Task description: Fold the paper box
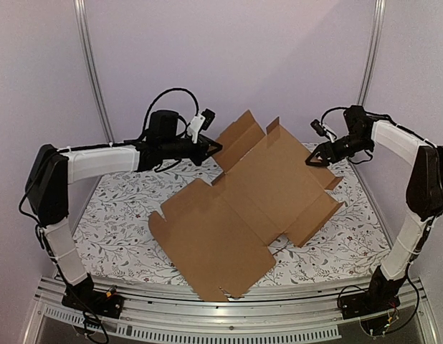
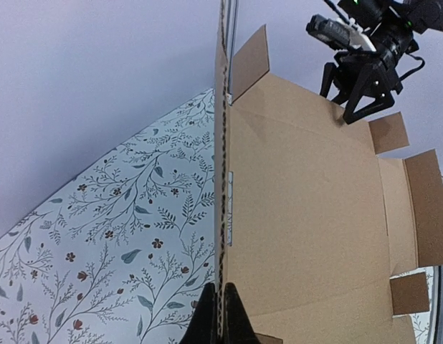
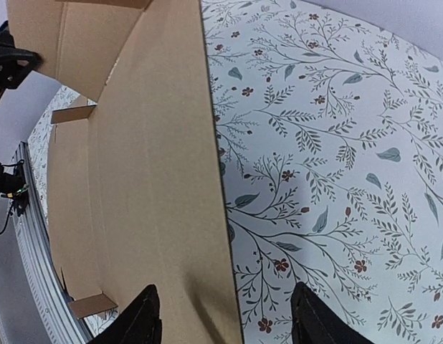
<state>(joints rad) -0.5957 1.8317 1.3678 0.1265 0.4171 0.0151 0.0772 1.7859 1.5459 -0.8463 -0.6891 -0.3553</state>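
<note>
**Paper box held at one edge, top and wrist views**

The paper box (image 1: pixel 257 193) lies opened out at the centre of the flower-printed cloth (image 1: pixel 114 215). In the top view its long axis runs from 1 o'clock to 7 o'clock. The large plain panel at 7 o'clock lies flat, and its near corner at 6 o'clock passes over the cloth's edge onto the metal rail (image 1: pixel 300 295). The flaps at 12 o'clock and the side strip at 4 o'clock stand tilted up off the cloth.

The left gripper (image 1: pixel 213 148) meets the sheet's edge at 11 o'clock. In the left wrist view its two fingers (image 2: pixel 232 319) press together on the corrugated edge, which runs straight up between them, so this pincer is clamped on the cardboard. The right gripper (image 1: pixel 313 159) sits at the sheet's edge at 2 o'clock. In the right wrist view its fingers (image 3: pixel 143 319) stand wide apart, one over the cardboard and one over the cloth, with the cut edge running between them. Whether either finger touches the board cannot be told.

Open cloth shows widely at 9 o'clock of the sheet, below the left arm (image 1: pixel 99 161). A narrower band shows from 3 to 5 o'clock, beside the right arm (image 1: pixel 411 215). At 12 o'clock the raised flaps stand close to the back wall (image 1: pixel 243 50), between two metal uprights (image 1: pixel 92 64).
</note>
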